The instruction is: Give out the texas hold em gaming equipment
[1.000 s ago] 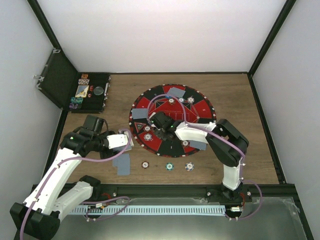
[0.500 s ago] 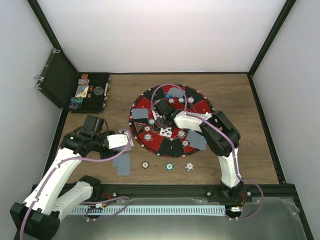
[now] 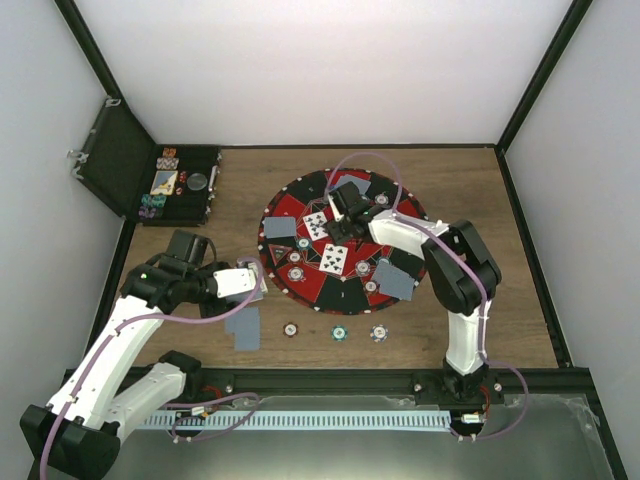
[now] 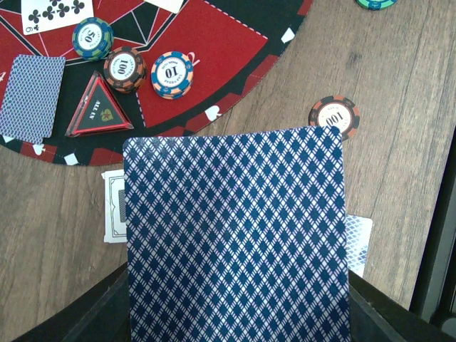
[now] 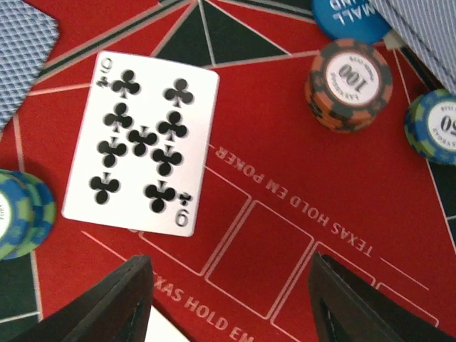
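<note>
Since a dealing stock is prob. wanted at hand, blue-backed cards (image 4: 235, 235) are held clamped in the closed left gripper (image 3: 250, 281) just off the mat's (image 3: 345, 292) left edge; over mat ctr the right gripper's (image 5: 228, 278) jaws are seen apart, empty, above the face-up nine of clubs (image 5: 141, 142).

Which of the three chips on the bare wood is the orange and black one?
The leftmost chip, marked 100; the middle chip is teal, and the right chip is greyish.
</note>
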Motion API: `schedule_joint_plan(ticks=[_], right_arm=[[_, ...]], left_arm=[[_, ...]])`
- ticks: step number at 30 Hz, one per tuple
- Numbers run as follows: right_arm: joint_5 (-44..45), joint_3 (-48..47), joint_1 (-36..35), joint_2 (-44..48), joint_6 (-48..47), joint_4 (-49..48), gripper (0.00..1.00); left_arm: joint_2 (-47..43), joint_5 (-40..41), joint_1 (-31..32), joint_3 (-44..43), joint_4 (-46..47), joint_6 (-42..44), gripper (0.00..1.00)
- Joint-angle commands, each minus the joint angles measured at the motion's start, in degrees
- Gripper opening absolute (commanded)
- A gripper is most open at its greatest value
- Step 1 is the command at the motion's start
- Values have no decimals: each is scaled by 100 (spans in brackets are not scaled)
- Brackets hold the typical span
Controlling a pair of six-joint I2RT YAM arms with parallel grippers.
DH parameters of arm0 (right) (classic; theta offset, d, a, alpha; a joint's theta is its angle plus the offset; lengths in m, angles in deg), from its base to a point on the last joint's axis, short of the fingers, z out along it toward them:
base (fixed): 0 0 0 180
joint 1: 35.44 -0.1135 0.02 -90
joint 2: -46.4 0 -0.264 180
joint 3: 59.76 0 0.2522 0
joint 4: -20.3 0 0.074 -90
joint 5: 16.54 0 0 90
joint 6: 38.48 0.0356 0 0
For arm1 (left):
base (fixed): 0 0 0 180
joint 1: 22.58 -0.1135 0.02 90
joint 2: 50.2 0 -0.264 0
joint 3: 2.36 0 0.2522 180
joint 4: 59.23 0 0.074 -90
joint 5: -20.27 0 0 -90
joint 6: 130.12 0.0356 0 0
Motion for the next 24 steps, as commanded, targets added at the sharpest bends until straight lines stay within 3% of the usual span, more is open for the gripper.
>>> schedule_joint_plan(ticks=[1,9,24], right_arm=[[-553,-186,240,-184,645,327,58],[-1521,-126,450,-483,948,209,52],[-2799,701,297,-36,1232,132,44]], left_arm=[[-57,-62,-22,-114,-38,34,4],[-108,-18,-21,-134,-97,35,4],[-130,-52,-24,-151,-85,26,4]])
